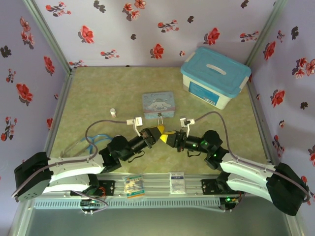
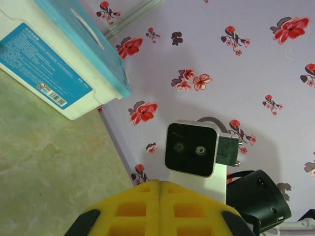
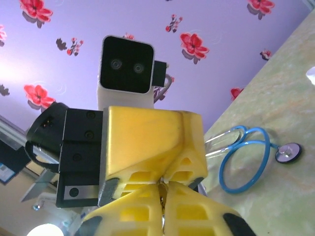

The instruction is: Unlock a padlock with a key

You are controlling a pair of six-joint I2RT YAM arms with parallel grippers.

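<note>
Light-blue tin (image 1: 158, 104), closed, lies just beyond the point where the two claws meet; its contents are unseen. Farther off past the right claw (image 1: 171, 138), a white storage box (image 1: 206, 93) sits shut under a teal lid (image 1: 216, 68), inside hidden. Both claws are closed, yellow fingers (image 2: 130, 209) pressed together, the left claw (image 1: 158, 132) tip to tip with the right. The padlock hangs on the tin's front clasp; the key is too small to pick out, and whether it is pinched at those tips cannot be told.
</note>
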